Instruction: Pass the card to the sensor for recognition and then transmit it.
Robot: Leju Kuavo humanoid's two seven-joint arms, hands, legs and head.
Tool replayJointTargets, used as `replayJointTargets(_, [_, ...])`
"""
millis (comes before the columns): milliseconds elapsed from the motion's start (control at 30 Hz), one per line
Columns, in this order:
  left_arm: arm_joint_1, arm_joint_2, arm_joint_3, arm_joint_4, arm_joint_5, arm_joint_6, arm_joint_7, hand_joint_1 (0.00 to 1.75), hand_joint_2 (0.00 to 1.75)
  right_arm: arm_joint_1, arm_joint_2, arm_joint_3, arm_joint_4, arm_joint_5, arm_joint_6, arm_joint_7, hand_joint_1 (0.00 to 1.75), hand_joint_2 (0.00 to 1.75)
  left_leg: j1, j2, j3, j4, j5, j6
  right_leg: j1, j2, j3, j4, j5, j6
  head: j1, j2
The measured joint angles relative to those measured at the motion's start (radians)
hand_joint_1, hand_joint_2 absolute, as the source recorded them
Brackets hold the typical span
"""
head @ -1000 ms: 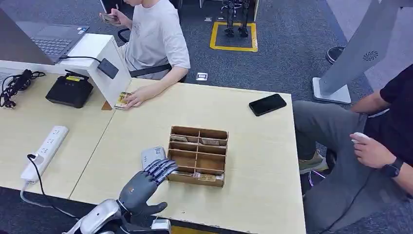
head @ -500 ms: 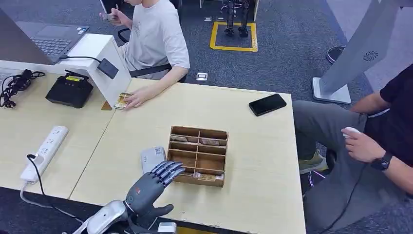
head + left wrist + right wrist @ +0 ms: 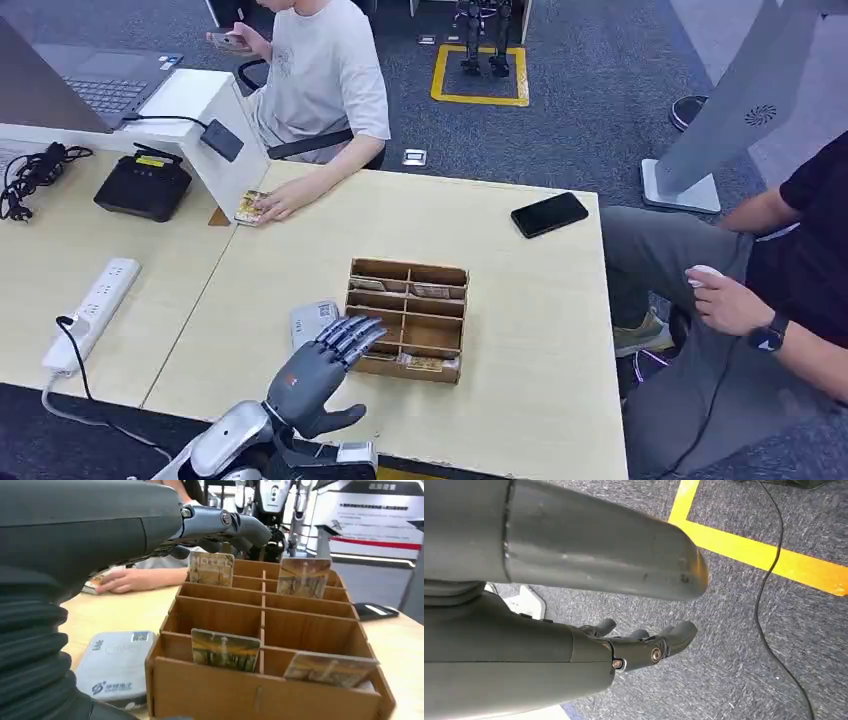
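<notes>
the left hand (image 3: 318,372) hovers with fingers spread and nothing held, fingertips over the near-left corner of the wooden card box (image 3: 407,319), whose near-left slot holds an upright card (image 3: 225,650); the grey sensor pad (image 3: 313,320) lies on the table just left of the box. risk: the card stands close against thin dividers, so a wide-splayed reach may snag the box wall and drag or tip the box. the right hand (image 3: 639,640) hangs above the floor, fingers loosely extended, holding nothing.
</notes>
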Motion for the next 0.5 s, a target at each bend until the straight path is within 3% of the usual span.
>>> replayJointTargets(333, [-0.037, -0.017, 0.000, 0.040, -0.025, 0.027, 0.017, 0.00, 1.75, -0.019, 0.005, 0.007, 0.014, 0.006, 0.006, -0.008, 0.00, 0.00, 0.000, 0.000, 0.000, 0.000, 0.000, 0.000, 0.000, 0.000, 0.000, 0.000, 0.000, 0.000, 0.000, 0.000])
replayJointTargets(500, [-0.044, -0.017, 0.000, 0.063, -0.089, 0.077, 0.019, 0.00, 1.75, -0.027, 0.006, 0.018, 0.022, 0.011, 0.006, -0.009, 0.00, 0.00, 0.000, 0.000, 0.000, 0.000, 0.000, 0.000, 0.000, 0.000, 0.000, 0.000, 0.000, 0.000, 0.000, 0.000])
